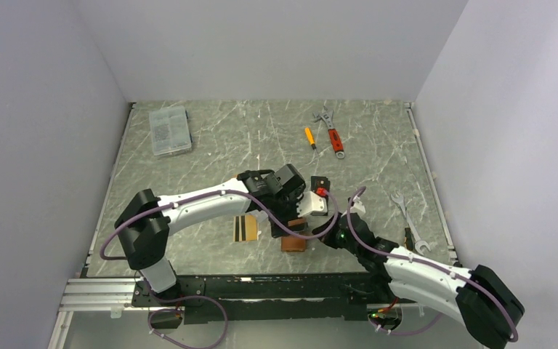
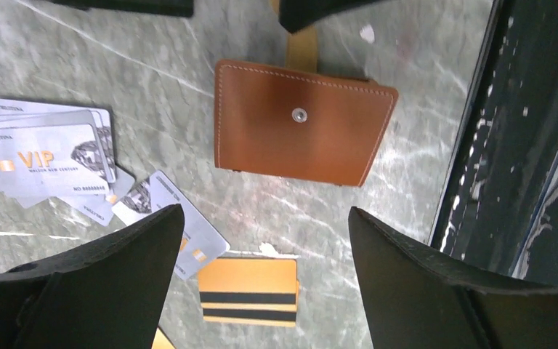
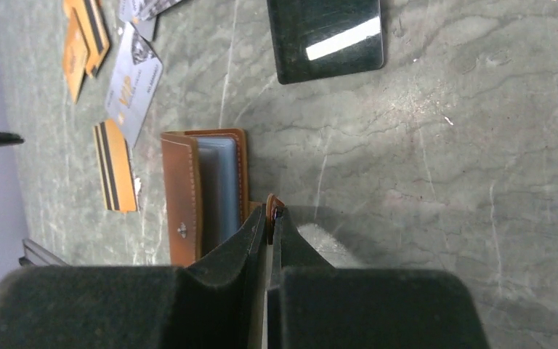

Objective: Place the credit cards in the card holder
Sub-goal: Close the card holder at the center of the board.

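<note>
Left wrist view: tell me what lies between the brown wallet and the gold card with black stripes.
Only bare tabletop lies between the wallet and the striped gold card; the left wrist view shows it.

Pale grey walls (image 1: pixel 261 43) surround a grey-green marbled tabletop (image 1: pixel 261 138), evenly lit.

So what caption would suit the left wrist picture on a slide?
Open left end effector above tan card holder, credit cards scattered beside it.
</note>
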You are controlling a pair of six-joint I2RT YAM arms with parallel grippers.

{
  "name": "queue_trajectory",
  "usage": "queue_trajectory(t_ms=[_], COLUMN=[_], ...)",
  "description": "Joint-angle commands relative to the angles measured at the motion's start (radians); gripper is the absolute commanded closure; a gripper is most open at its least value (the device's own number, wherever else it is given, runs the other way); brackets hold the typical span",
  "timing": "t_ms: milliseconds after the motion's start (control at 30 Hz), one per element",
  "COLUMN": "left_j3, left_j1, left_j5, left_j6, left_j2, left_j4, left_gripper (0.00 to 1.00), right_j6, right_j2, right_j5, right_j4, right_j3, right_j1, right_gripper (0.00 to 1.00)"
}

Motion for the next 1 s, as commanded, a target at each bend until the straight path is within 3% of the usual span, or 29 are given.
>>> queue_trajectory(t_ms=[0, 67, 167, 333, 567, 967], left_j3=[0.039, -0.041, -0.054, -0.109, -0.198, -0.204], left_j1=[0.002, 0.005, 0.005, -0.001, -0.044, -0.158], left_j5=[0.012, -0.009, -0.076, -0.037, -0.005, -0.056], left_j6=[0.088, 0.086, 0.055, 0.082, 0.168, 0.130], left_j2=[-0.020, -0.091, -0.102, -0.114, -0.094, -0.018], left_j4=[-0.098, -0.001, 0.014, 0.076, 0.175, 0.278], left_gripper=[0.13, 0.10, 0.09, 0.07, 0.28, 0.34], right_j6=[-0.021, -0.044, -0.061, -0.043, -0.026, -0.034], right_j2=[0.066, 0.092, 0.119, 0.101, 0.048, 0.077], right_j5=[-0.058, -0.089, -0.135, -0.232, -0.248, -0.258], right_j4=[-0.064, -0.073, -0.090, -0.095, -0.168, -0.187], right_j3=[0.099, 0.131, 0.159, 0.162, 0.171, 0.162], right_j1=[-0.027, -0.039, -0.065, -0.122, -0.155, -0.173], right_gripper=[1.00, 1.00, 1.00, 1.00, 1.00, 1.00])
